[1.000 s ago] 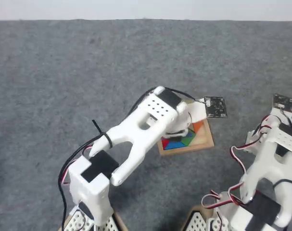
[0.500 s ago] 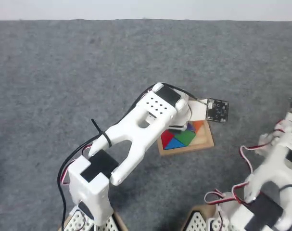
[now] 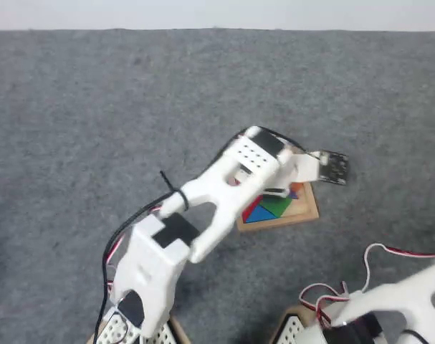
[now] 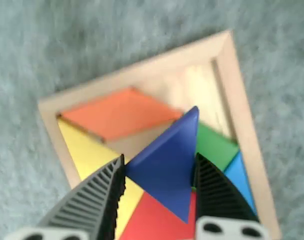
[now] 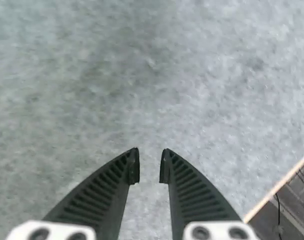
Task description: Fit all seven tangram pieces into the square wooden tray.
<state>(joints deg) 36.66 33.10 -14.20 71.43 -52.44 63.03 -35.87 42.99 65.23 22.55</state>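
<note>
I see left end effector (image 4: pixel 159 160) clamped on blue triangle (image 4: pixel 167 172) over tray (image 4: pixel 141 67); tray sits right of centre on table (image 3: pixel 95 107). Right end effector (image 5: pixel 149 164) barely parted, empty, above table.

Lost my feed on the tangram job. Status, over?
Left gripper shut on blue triangle, above wooden tray. Right gripper slightly open, empty, over carpet. Tray part filled; nothing in the way.

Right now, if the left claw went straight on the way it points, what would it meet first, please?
Probably the wooden tray: the blue triangle gripped in the left claw would land on the tray's floor near the orange piece, though depth is unclear.
</note>
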